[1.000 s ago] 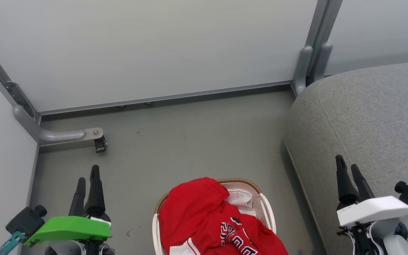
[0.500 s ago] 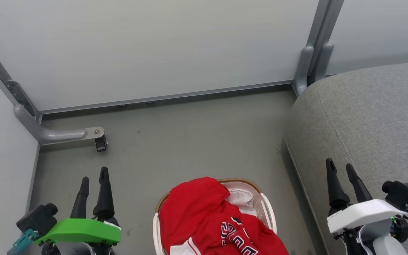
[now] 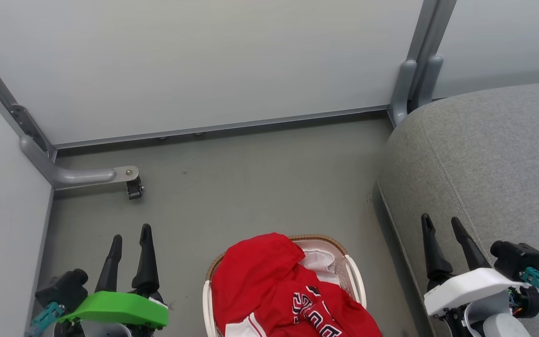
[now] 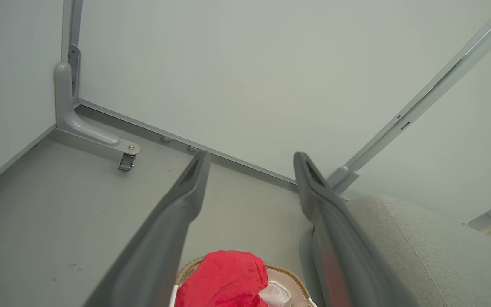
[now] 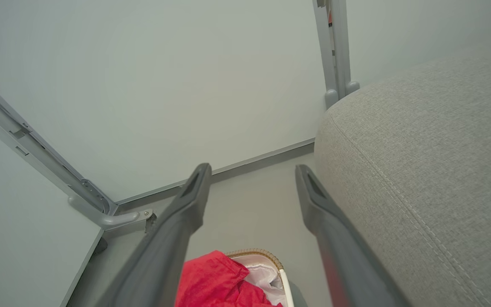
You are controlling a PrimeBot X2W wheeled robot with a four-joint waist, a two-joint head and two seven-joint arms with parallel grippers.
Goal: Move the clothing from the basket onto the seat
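Sitting on the grey floor (image 3: 251, 187) between the 2 arms, the basket (image 3: 354, 281) holds the clothing (image 3: 260, 285), a red jersey with black lettering heaped above the woven rim, probably dropped in loosely. The seat (image 3: 484, 154) stands just to the basket's right, close enough for a short carry. The left claw (image 3: 132, 234) hovers left of the basket and the right claw (image 3: 440, 220) over the seat's edge. Both are spread and empty, seemingly poised to reach down for the fabric.
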